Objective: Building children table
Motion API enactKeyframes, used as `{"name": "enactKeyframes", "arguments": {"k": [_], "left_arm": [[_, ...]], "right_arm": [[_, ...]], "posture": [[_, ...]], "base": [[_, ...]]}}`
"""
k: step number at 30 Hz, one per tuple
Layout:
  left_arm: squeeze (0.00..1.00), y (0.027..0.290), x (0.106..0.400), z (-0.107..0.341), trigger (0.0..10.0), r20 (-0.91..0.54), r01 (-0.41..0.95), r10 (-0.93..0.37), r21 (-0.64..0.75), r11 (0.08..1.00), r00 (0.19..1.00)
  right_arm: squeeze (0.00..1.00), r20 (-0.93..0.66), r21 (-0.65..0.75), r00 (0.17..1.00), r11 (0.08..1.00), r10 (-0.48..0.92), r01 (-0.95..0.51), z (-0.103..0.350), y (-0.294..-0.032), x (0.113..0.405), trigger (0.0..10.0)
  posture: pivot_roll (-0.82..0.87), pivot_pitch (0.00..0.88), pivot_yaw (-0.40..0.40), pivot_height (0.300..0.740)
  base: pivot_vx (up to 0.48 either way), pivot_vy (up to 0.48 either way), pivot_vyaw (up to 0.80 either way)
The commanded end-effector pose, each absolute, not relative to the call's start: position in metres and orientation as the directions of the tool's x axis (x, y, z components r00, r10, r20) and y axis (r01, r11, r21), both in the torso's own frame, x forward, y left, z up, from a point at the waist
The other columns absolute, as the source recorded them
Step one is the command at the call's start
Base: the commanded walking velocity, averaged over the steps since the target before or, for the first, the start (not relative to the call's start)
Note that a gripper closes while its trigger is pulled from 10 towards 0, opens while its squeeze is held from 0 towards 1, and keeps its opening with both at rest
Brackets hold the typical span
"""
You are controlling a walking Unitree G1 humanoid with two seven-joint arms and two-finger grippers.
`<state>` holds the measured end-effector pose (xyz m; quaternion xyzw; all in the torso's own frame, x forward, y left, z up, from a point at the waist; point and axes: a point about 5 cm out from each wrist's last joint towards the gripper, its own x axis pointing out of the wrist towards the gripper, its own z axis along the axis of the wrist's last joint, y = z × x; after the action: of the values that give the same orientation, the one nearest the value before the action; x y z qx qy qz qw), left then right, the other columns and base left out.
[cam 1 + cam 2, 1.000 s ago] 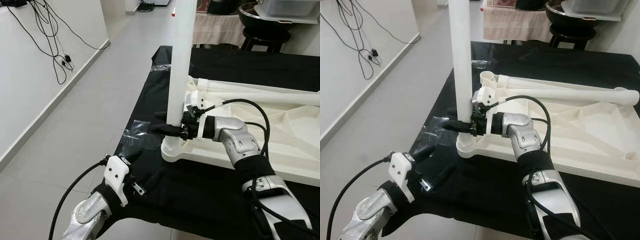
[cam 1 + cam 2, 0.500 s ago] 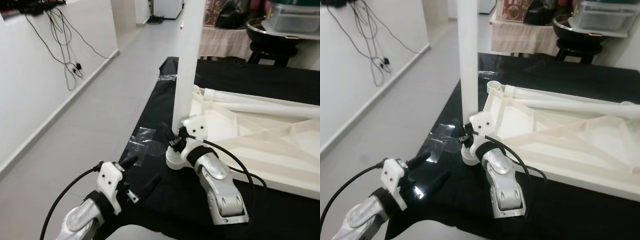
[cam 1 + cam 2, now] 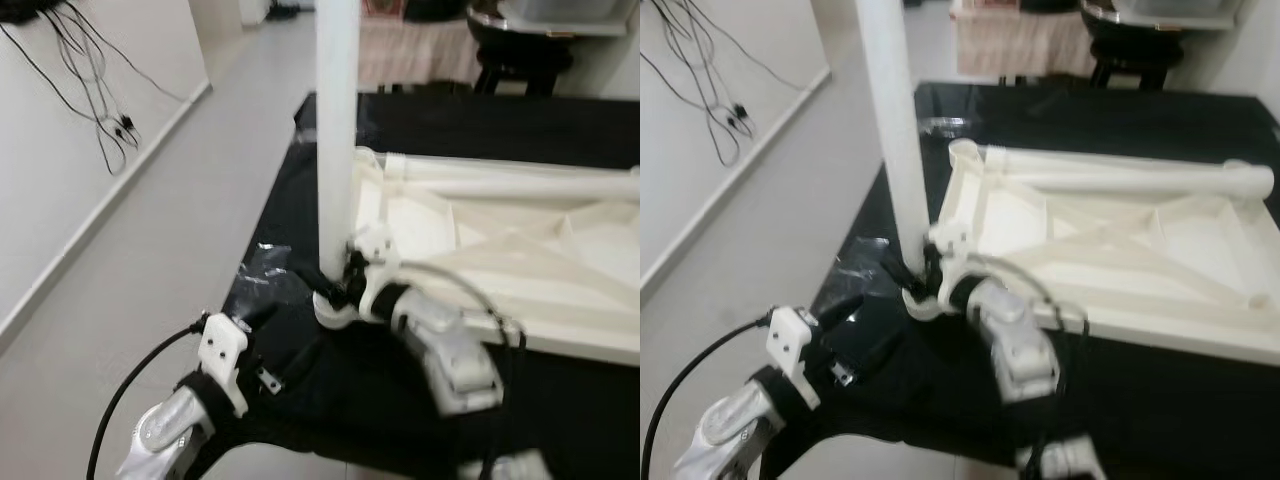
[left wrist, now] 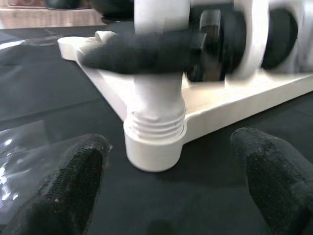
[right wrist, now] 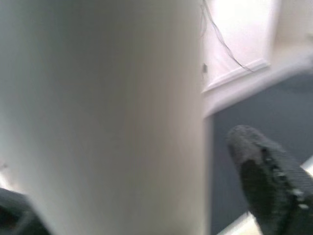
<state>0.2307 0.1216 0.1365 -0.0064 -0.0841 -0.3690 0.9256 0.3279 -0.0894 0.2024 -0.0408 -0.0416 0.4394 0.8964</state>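
Note:
A white table top [image 3: 500, 250] lies upside down on a black cloth. One white table leg [image 3: 337, 130] stands upright in the near-left corner socket [image 3: 335, 308], with thread rings showing just above the socket [image 4: 154, 142]. My right gripper [image 3: 320, 279] is shut on the leg just above the socket, and one black finger [image 4: 142, 51] crosses the leg's front. My left gripper [image 4: 166, 181] hovers low over the cloth near the front-left edge. It is open, its fingers [image 4: 63, 186] spread wide and pointing at the socket.
Two loose white legs [image 3: 520, 185] lie across the far side of the table top. A clear plastic bag [image 3: 262, 272] lies on the cloth left of the socket. The cloth's left edge drops to grey floor [image 3: 150, 230]. A stool [image 3: 510, 65] stands behind.
My right forearm has swung from the right side down to the front, while its gripper stayed at the leg's base. The camera has shifted. The left gripper has barely moved.

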Motion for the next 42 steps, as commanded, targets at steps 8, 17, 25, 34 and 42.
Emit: {"name": "enactKeyframes", "arguments": {"k": [8,17,25,34,42], "left_arm": [[0.0,0.122,0.23,0.134,10.0,0.143,0.678,-0.677,0.054,0.733,0.722],[0.0,0.121,0.229,0.134,10.0,0.142,0.677,-0.676,0.052,0.734,0.723],[0.0,0.12,0.228,0.134,10.0,0.142,0.677,-0.677,0.053,0.734,0.722],[0.0,0.125,0.224,0.138,10.0,0.142,0.677,-0.678,0.058,0.733,0.721],[0.0,0.126,0.226,0.137,10.0,0.136,0.687,-0.687,0.057,0.724,0.714]], "right_arm": [[0.0,-0.052,-0.136,0.281,0.272,0.958,-0.953,0.214,-0.093,0.343,10.0],[0.0,-0.06,-0.073,0.2,0.195,0.978,-0.978,0.222,-0.096,0.356,0.0],[0.0,-0.1,-0.076,0.22,0.213,0.97,-0.974,0.211,-0.112,0.357,0.0],[0.0,-0.236,-0.009,0.84,0.863,0.489,-0.505,0.138,-0.144,0.309,0.0],[0.0,-0.298,0.037,0.902,0.948,0.312,-0.315,0.126,-0.133,0.289,0.0]], "posture": [[0.01,0.16,0.026,0.74],[0.02,0.165,0.02,0.74],[0.04,0.17,0.026,0.74],[0.03,0.209,0.038,0.74],[0.02,0.187,0.05,0.74]], "base": [[0.0,0.0,0.0],[0.0,0.0,0.0],[0.0,0.0,0.0],[0.0,0.0,0.0],[0.0,0.0,0.0]]}}
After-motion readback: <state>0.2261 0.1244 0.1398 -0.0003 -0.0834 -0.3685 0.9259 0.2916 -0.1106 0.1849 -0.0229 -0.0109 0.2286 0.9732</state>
